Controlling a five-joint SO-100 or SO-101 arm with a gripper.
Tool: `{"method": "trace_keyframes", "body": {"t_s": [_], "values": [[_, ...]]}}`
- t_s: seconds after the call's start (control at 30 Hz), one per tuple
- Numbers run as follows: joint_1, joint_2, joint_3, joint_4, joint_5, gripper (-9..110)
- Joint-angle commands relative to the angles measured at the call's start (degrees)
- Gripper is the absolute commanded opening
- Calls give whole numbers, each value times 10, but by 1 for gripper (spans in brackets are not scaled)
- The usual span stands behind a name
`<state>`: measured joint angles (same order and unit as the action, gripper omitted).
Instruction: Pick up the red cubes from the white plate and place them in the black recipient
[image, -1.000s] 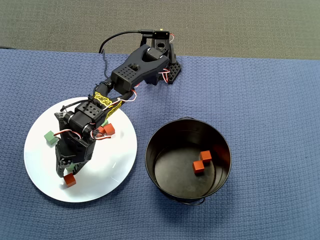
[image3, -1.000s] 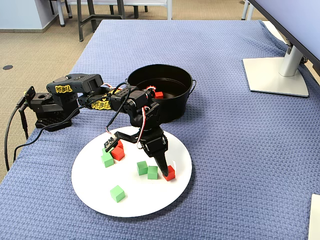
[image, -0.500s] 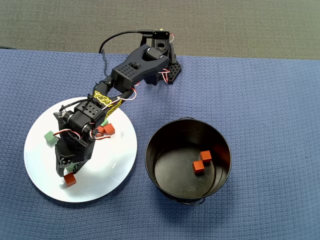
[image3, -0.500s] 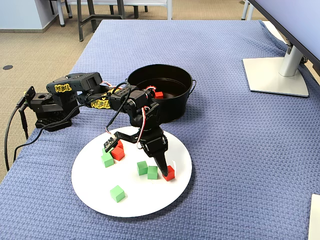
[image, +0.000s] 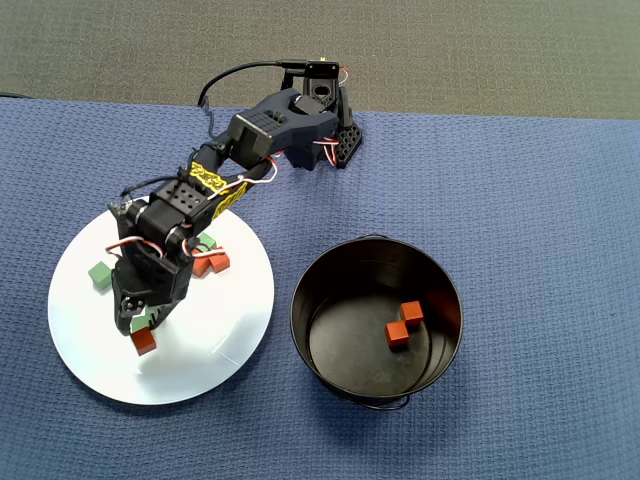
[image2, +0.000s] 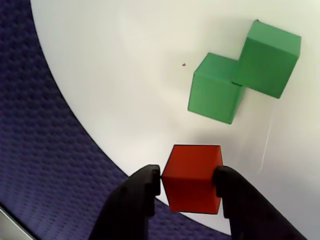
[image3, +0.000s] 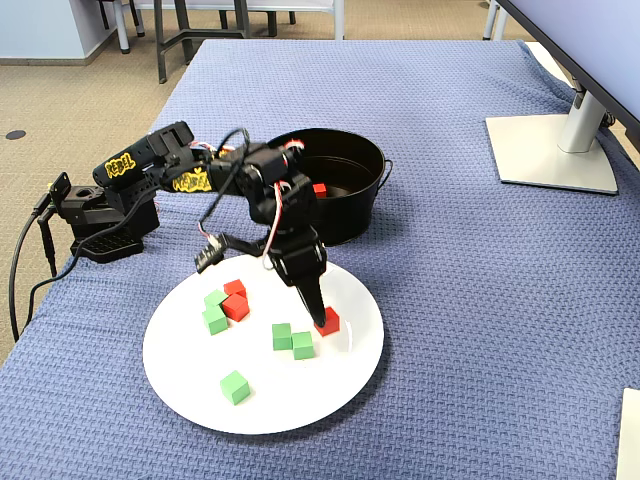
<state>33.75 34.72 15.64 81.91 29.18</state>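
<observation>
Pinching one red cube (image2: 192, 177) between two black fingers (image2: 137, 192) of the claw (image2: 187, 182).

Down over the white plate (image2: 130, 70), near its edge. Two green cubes (image2: 216, 95) just ahead of the claw, touching each other. Two more red cubes (image: 404, 324) well off to one side, inside the black pot (image: 330, 275).

plate (image: 230, 300) left of pot (image: 330, 370)

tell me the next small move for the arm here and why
Probably lift straight up. In the wrist view the gripper has a finger on each side of a red cube at the white plate edge. It looks gripped, so raising clears the green cubes before swinging to the black pot.
</observation>
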Motion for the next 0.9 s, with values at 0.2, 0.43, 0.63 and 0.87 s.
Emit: {"method": "trace_keyframes", "body": {"t_s": [0.2, 0.43, 0.63, 0.87], "values": [[-24, 210, 107, 45, -7, 0], [-76, 369, 194, 65, -11, 0], [-179, 508, 278, 64, -15, 0], [-341, 643, 478, -12, -40, 0]]}}
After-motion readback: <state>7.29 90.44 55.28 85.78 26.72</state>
